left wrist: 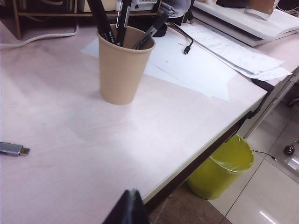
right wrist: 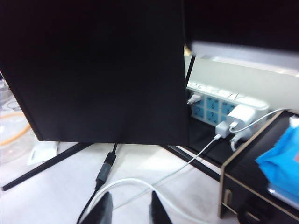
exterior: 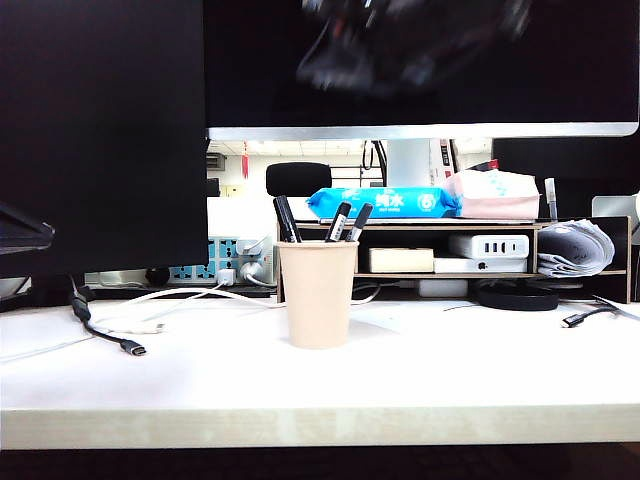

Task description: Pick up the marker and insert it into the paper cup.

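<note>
The marker (exterior: 287, 218) stands in the paper cup (exterior: 318, 295), barrel close to upright and leaning slightly, its upper part clear of the rolled rim. Two markers with light grey bands (exterior: 340, 220) share the cup beside it. Judged from this, the insertion looks done.

The marker and cup lie well below the right gripper (exterior: 410, 45), which shows in the exterior view only as a dark smear high over the table (exterior: 450, 370), a little off to one side of the cup. Any clearing move should therefore go up along the marker's long axis and away from it. The left gripper (left wrist: 128, 207) sits low, well apart from the cup across bare table. The right arm looks the one that served the cup.

The right wrist view does not show the cup. It shows the gripper (right wrist: 130, 212) with fingertips spread and nothing between them, facing a black monitor (right wrist: 93, 70) and a power strip (right wrist: 210, 105). The left wrist view alone looks down into the cup (left wrist: 120, 70) and confirms the marker (left wrist: 102, 21) rests inside. Only one dark fingertip shows there, and the left jaws are pressed together.
</note>
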